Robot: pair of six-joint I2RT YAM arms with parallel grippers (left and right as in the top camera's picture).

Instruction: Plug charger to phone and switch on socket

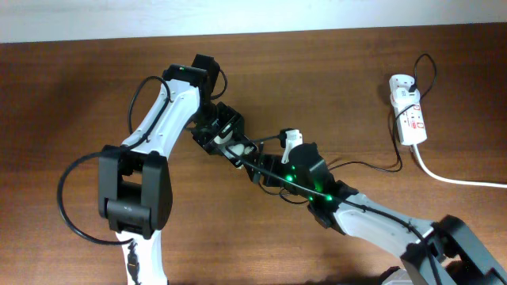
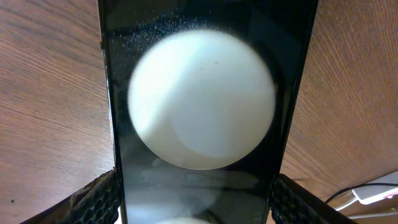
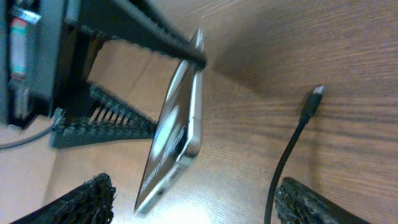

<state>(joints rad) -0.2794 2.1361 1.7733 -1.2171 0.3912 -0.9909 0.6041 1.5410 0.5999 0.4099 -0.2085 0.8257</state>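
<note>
The phone (image 2: 199,99) is a glossy black slab, held tilted on its edge over the table between my left gripper's fingers (image 2: 194,202). In the overhead view, the left gripper (image 1: 226,138) holds the phone (image 1: 238,152) at mid-table. In the right wrist view, the phone (image 3: 177,130) stands slanted. The charger's black plug tip (image 3: 316,93) lies loose on the wood to its right. My right gripper (image 3: 202,198) is wide open and empty, with the cable running just inside its right finger. It is next to the phone in the overhead view (image 1: 273,170). The socket (image 1: 409,115) lies at the far right.
The thin black charger cable (image 1: 372,166) trails from the socket towards the right arm. The socket's thick white cord (image 1: 451,180) runs off the right edge. The arms' own black cables loop at the left (image 1: 71,198). The tabletop is brown wood.
</note>
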